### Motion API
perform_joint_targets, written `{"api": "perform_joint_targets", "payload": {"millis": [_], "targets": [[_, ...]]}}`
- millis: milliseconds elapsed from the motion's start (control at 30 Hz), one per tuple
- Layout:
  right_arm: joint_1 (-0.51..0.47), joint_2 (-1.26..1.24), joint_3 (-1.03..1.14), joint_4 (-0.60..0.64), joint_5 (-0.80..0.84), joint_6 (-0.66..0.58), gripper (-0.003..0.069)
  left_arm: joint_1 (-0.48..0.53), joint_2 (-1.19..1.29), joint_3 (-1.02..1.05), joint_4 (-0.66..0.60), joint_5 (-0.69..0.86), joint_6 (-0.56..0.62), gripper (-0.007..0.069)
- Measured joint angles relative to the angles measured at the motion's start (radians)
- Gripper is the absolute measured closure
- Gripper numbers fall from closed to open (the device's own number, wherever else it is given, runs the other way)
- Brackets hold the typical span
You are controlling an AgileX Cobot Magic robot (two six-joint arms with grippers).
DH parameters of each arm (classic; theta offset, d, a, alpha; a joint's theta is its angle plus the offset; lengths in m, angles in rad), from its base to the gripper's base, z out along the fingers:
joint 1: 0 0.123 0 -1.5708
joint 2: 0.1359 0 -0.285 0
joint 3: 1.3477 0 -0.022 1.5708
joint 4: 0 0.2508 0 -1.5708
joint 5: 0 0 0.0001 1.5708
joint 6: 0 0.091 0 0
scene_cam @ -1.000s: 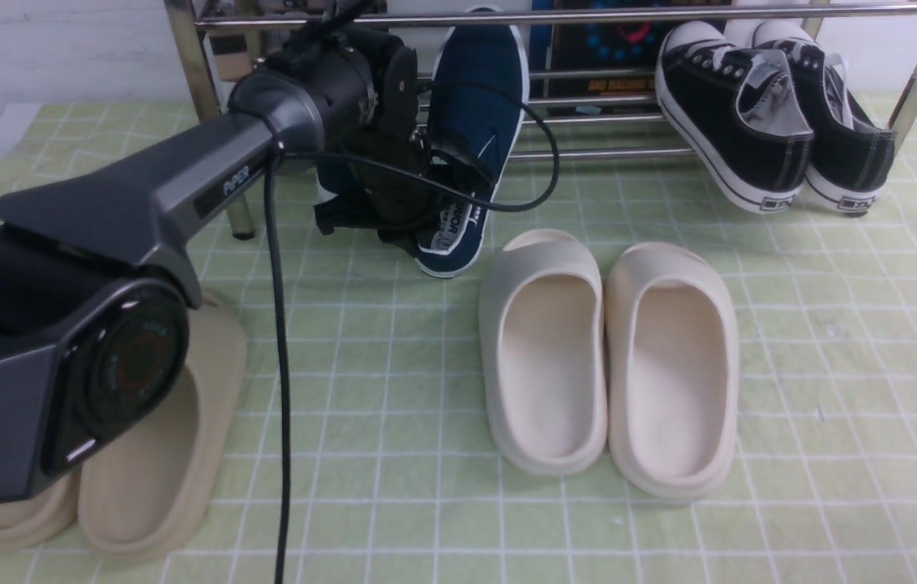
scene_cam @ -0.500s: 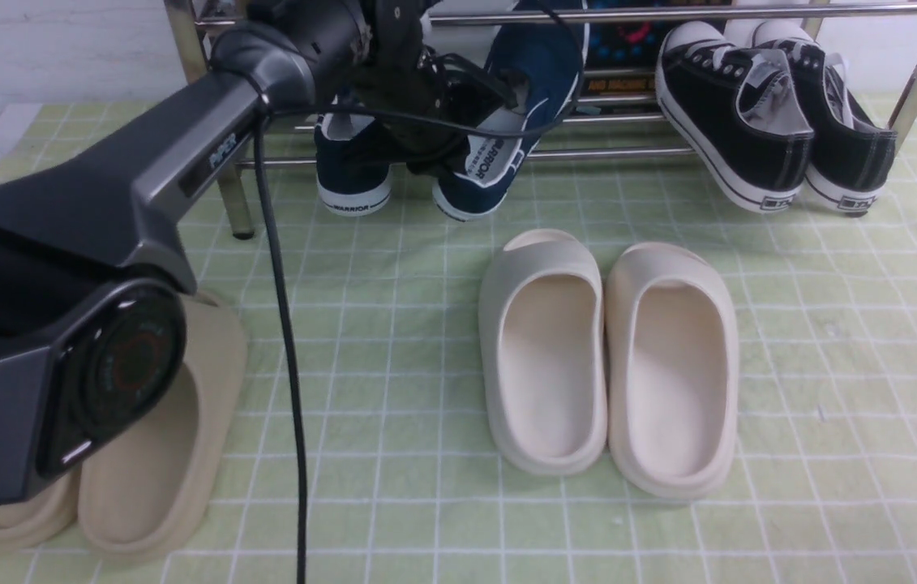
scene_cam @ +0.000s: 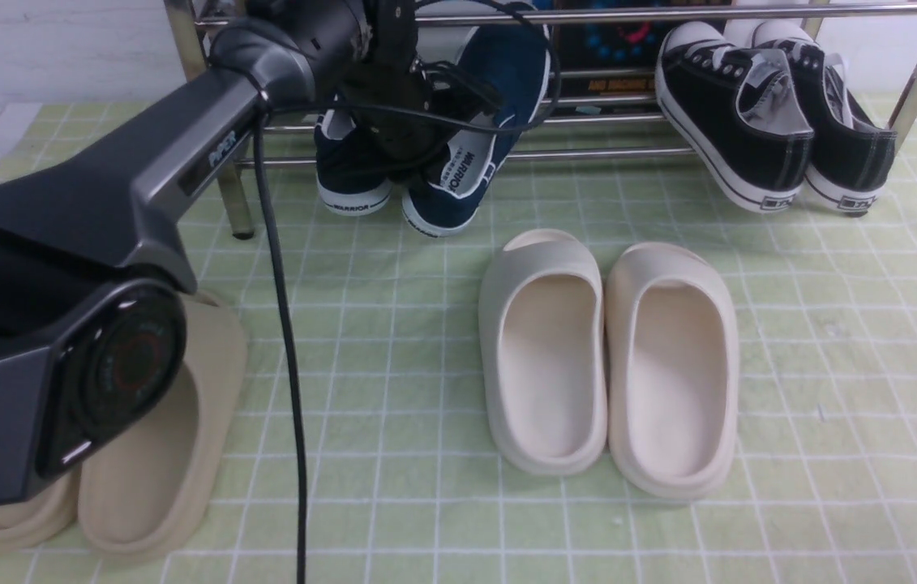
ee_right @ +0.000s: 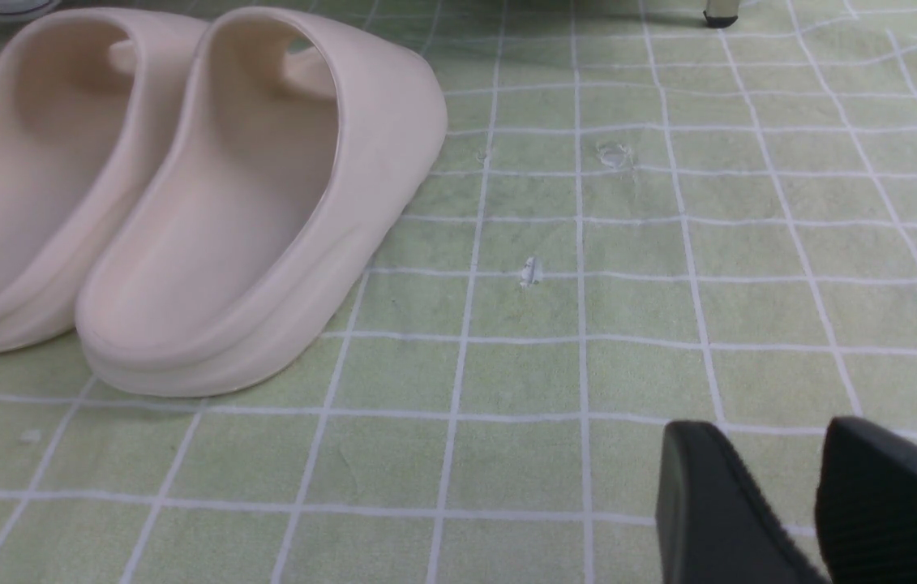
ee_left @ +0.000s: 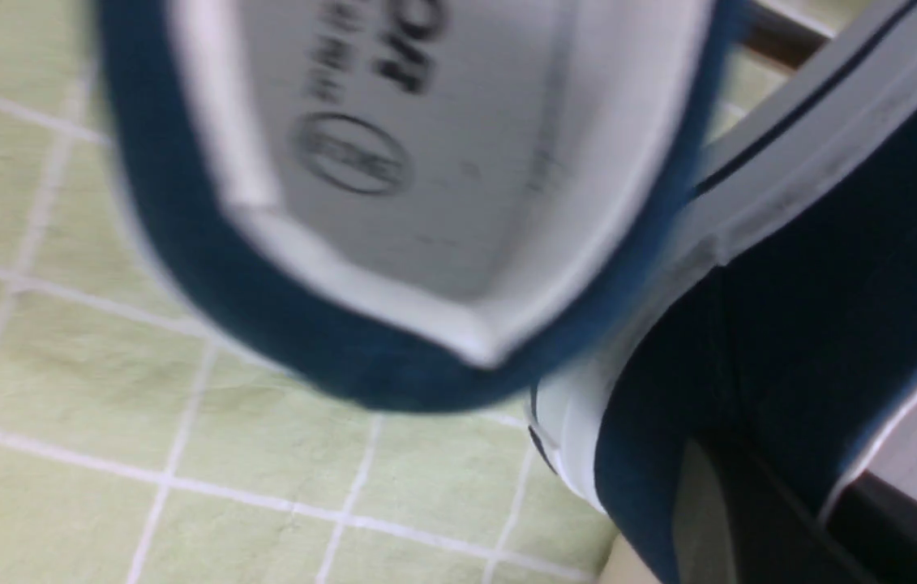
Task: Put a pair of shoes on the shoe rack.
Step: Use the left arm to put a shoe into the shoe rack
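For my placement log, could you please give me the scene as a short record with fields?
left tool: shut on navy shoe, at the rack's left end
second navy shoe: leaning on shoe rack, heel down
right tool: open, empty, over green cloth
black sneakers: on rack, right end
cream slides: on cloth, centre
beige slides: near left, partly behind left arm
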Motion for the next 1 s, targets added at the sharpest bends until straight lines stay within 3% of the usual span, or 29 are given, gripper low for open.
{"api": "perform_joint_targets", "payload": {"millis": [367, 500, 533, 567, 600, 667, 733, 867, 1000], "targets": [[0.0, 0.0, 0.0, 0.0, 0.0, 0.0, 0.0419, 0.0, 0.0, -0.003, 0.015, -0.036, -0.184, 0.0587], [0.0, 0.0, 0.0, 0.0, 0.0, 0.0, 0.0419, 0.0, -0.01, -0.004, 0.017, -0.073, -0.198, 0.0476], [0.0, 0.0, 0.0, 0.0, 0.0, 0.0, 0.0419, 0.0, -0.016, -0.006, 0.014, -0.103, -0.198, 0.0404], [0.0, 0.0, 0.0, 0.0, 0.0, 0.0, 0.0419, 0.0, -0.017, -0.007, 0.014, -0.106, -0.197, 0.0386], [0.0, 0.0, 0.0, 0.0, 0.0, 0.0, 0.0419, 0.0, -0.02, -0.01, -0.003, -0.134, -0.183, 0.0316], [0.0, 0.0, 0.0, 0.0, 0.0, 0.0, 0.0419, 0.001, -0.02, -0.011, -0.02, -0.142, -0.162, 0.028], [0.0, 0.0, 0.0, 0.0, 0.0, 0.0, 0.0419, 0.001, -0.021, -0.011, -0.071, -0.146, -0.056, 0.022], [0.0, 0.0, 0.0, 0.0, 0.0, 0.0, 0.0419, 0.001, -0.044, -0.011, -0.131, -0.146, 0.097, 0.021], [0.0, 0.0, 0.0, 0.0, 0.0, 0.0, 0.0419, 0.0, -0.099, -0.012, -0.146, -0.14, 0.241, 0.026]]}}
